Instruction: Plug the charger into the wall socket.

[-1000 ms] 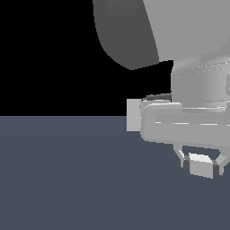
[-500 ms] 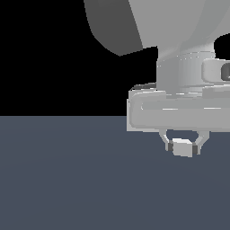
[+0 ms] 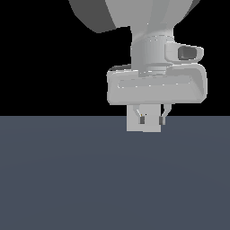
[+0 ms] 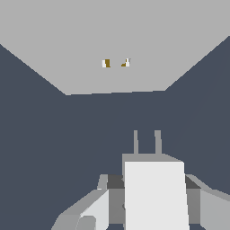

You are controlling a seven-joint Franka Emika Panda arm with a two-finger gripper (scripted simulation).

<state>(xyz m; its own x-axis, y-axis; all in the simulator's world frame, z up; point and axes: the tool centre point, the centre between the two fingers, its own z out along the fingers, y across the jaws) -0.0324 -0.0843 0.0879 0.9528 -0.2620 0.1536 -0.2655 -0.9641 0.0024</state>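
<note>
Swung toward exterior view's left, still right of socket (image 4: 112, 45). Gripper (image 3: 151, 120) clamped on charger (image 4: 154, 193), prongs right of holes, well apart yet. Alignment unfinished; insertion pending.

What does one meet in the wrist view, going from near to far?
fingers → charger → its two prongs → bare floor → socket with its two holes
</note>
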